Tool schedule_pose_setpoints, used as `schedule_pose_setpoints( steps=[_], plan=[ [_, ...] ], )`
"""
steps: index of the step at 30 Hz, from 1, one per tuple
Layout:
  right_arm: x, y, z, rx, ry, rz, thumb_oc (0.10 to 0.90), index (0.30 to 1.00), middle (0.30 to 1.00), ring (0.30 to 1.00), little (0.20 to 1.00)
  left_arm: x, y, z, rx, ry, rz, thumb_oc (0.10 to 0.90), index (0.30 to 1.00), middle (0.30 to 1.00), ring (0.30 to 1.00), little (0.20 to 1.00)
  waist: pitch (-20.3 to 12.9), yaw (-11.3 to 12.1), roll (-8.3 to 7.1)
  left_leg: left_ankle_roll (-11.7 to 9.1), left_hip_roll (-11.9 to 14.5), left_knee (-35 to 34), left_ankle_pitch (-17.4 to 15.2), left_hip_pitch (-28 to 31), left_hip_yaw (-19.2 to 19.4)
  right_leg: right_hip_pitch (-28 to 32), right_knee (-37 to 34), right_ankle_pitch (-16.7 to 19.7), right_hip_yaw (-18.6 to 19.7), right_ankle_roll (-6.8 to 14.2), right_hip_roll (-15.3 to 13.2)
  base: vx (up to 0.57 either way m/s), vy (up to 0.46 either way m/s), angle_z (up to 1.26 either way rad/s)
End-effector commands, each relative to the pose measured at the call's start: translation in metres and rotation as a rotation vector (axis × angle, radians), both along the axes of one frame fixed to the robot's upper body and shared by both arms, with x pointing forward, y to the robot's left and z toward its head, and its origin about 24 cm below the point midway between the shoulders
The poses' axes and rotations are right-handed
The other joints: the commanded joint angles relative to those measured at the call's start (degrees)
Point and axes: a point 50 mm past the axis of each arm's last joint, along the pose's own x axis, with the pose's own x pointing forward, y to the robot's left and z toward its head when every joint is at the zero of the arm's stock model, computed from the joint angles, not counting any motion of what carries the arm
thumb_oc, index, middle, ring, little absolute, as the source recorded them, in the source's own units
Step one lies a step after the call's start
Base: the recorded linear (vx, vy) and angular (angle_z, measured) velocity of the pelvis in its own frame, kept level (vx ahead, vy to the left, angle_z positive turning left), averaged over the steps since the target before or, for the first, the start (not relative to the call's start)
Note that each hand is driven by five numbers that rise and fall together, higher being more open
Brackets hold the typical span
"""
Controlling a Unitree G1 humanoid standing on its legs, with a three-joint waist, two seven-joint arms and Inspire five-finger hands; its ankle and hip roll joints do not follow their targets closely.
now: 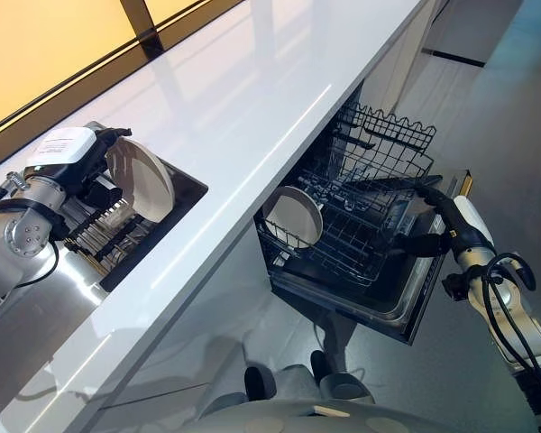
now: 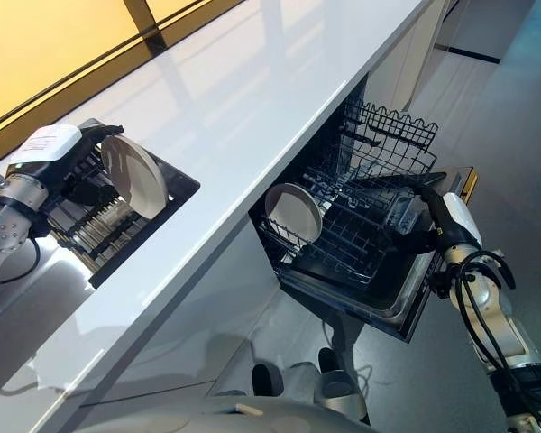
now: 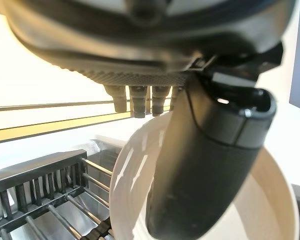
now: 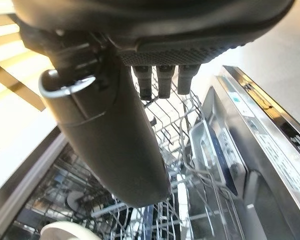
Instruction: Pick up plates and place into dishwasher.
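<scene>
Left hand pinches a plate above the sink rack; right hand spread over dishwasher rack.

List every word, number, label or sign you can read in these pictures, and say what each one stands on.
None can be read.
Dishwasher door: small markings on its inner edge, too blurred to read.
Left hand: white label on its back, print too small to read.

Plate in dishwasher rack, below counter
</scene>
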Motion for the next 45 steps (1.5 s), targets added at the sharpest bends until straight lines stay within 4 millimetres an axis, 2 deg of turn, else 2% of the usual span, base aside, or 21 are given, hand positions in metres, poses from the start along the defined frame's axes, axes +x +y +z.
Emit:
schedule_pose_setpoints(
  steps=[1, 5, 17, 27, 33, 34, 35, 36, 37, 45],
  plan=[
    [0.016, 0.003, 0.054, -0.103, -0.202, 0.091, 0.8, 0.9, 0.9, 0.9, 0.9, 0.009, 0.014, 0.08, 0.044, -0.36, 0.09, 0.8, 0.9, 0.9, 0.9, 0.9, -1.7, 0.3, -0.87, 2.8, -3.6, 0.1, -4.6, 0.2, -0.9, -0.6, 0.2, 1.2, -2.6, 3.8, -0.3, 0.0, 0.0, 0.0],
    [0.016, 0.001, 0.054, -0.107, -0.202, 0.086, 0.8, 0.9, 0.9, 0.9, 0.9, 0.008, 0.015, 0.084, 0.052, -0.375, 0.106, 0.8, 0.9, 0.9, 0.9, 0.9, -1.3, 0.3, -0.81, 2.9, -3.7, 0.1, -4.6, 0.2, -0.8, -0.8, 0.2, 1.3, -2.4, 3.9, -0.5, 0.0, 0.008, 0.0],
    [0.013, 0.0, 0.053, -0.12, -0.172, 0.104, 0.8, 0.9, 0.9, 0.9, 0.9, 0.009, 0.018, 0.079, 0.14, -0.307, 0.113, 0.8, 0.9, 0.9, 0.9, 0.9, -0.5, -0.7, -0.8, 3.0, -3.6, 0.1, -4.6, 0.5, 0.1, -0.9, 0.3, 1.4, -1.7, 4.2, -0.6, 0.01, 0.005, 0.0],
    [0.015, 0.0, 0.057, -0.131, -0.188, 0.1, 0.8, 0.9, 0.9, 0.9, 0.9, 0.018, 0.005, 0.07, 0.096, -0.29, 0.068, 0.8, 0.9, 0.9, 0.9, 0.9, 1.5, -1.0, -1.49, 3.2, -3.5, 0.1, -4.3, -0.2, 0.0, -1.8, 0.7, 1.7, -0.9, 4.2, -0.4, 0.0, 0.007, -0.06],
    [0.016, 0.002, 0.06, -0.141, -0.199, 0.11, 0.8, 0.9, 0.9, 0.9, 0.9, 0.022, 0.006, 0.065, 0.049, -0.279, 0.074, 0.8, 0.9, 0.9, 0.9, 0.9, 2.4, -1.3, -1.7, 3.3, -3.4, 0.1, -4.2, -0.5, 0.2, -2.3, 1.0, 1.7, -0.6, 4.3, -0.2, 0.0, 0.0, 0.0],
    [0.017, 0.001, 0.061, -0.143, -0.204, 0.109, 0.8, 0.9, 0.9, 0.9, 0.9, 0.023, 0.007, 0.066, 0.043, -0.278, 0.073, 0.633, 0.756, 0.756, 0.756, 0.733, 2.6, -1.4, -1.76, 3.3, -3.4, 0.1, -4.1, -0.6, 0.3, -2.5, 1.1, 1.7, -0.5, 4.3, -0.2, -0.03, -0.002, -0.03],
    [0.017, 0.001, 0.062, -0.143, -0.208, 0.108, 0.8, 0.9, 0.9, 0.9, 0.9, 0.023, 0.006, 0.065, 0.043, -0.278, 0.071, 0.358, 0.521, 0.521, 0.521, 0.458, 2.8, -1.4, -1.79, 3.3, -3.3, 0.1, -4.0, -0.7, 0.3, -2.6, 1.1, 1.7, -0.5, 4.3, -0.2, -0.03, -0.003, -0.06],
    [0.017, 0.001, 0.062, -0.143, -0.212, 0.108, 0.8, 0.9, 0.9, 0.9, 0.9, 0.024, 0.006, 0.065, 0.043, -0.278, 0.069, 0.27, 0.446, 0.446, 0.446, 0.37, 2.9, -1.4, -1.83, 3.2, -3.3, 0.1, -4.0, -0.7, 0.3, -2.6, 1.1, 1.7, -0.5, 4.3, -0.2, -0.03, -0.003, -0.07],
    [0.017, 0.001, 0.062, -0.144, -0.214, 0.109, 0.8, 0.9, 0.9, 0.9, 0.9, 0.024, 0.006, 0.064, 0.039, -0.282, 0.07, 0.1, 0.3, 0.3, 0.3, 0.2, 3.0, -1.5, -1.88, 3.2, -3.3, 0.1, -4.0, -0.8, 0.4, -2.6, 1.0, 1.8, -0.5, 4.3, -0.2, -0.04, -0.004, -0.07],
    [0.015, 0.0, 0.061, -0.128, -0.22, 0.106, 0.8, 0.9, 0.9, 0.9, 0.9, 0.021, 0.011, 0.073, 0.032, -0.305, 0.072, 0.1, 0.3, 0.3, 0.3, 0.2, 2.1, -1.1, -1.82, 3.0, -3.3, 0.1, -4.2, -0.1, 0.0, -1.6, 0.6, 1.5, -1.0, 4.4, -0.3, 0.0, -0.017, -0.01]
  ],
)
